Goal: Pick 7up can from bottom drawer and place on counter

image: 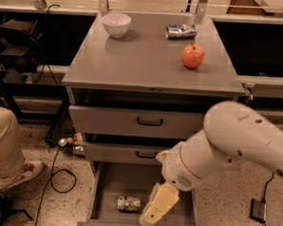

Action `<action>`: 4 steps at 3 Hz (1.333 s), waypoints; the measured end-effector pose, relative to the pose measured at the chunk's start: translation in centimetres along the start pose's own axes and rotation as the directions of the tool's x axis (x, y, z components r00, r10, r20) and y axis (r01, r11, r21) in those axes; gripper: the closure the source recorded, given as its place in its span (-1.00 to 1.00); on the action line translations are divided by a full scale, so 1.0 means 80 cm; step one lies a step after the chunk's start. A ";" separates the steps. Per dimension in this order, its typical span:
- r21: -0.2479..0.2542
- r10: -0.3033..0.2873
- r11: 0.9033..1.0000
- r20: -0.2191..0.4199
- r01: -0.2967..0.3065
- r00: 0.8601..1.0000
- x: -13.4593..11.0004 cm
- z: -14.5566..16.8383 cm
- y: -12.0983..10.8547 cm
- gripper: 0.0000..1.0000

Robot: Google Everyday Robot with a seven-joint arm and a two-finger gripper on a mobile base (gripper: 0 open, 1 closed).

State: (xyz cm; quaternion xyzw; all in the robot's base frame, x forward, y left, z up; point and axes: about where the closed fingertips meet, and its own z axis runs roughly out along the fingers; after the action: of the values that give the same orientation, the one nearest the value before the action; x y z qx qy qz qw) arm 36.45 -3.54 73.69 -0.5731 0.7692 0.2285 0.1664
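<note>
The 7up can lies on its side on the floor of the open bottom drawer, left of centre. My gripper hangs from the big white arm and reaches down into the drawer just right of the can, a short gap away. The counter is the grey cabinet top above, in the upper middle of the view.
On the counter stand a white bowl, a dented blue-and-silver can and a red apple. Two closed drawers with black handles sit above the open one. A person's leg and shoe, cables and small objects lie on the floor at left.
</note>
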 end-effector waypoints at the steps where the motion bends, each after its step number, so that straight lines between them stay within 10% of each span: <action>1: 0.002 0.026 1.000 0.030 -0.026 0.999 0.039 0.049 -0.019 -1.00; 3: 0.023 0.065 0.997 0.110 -0.068 0.992 0.139 0.187 -0.096 -1.00; 4: -0.038 0.104 0.994 0.128 -0.100 0.986 0.156 0.230 -0.088 -1.00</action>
State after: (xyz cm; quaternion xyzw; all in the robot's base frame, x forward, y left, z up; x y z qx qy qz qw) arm 39.50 -5.33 50.61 -0.5197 0.7812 0.2856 0.1951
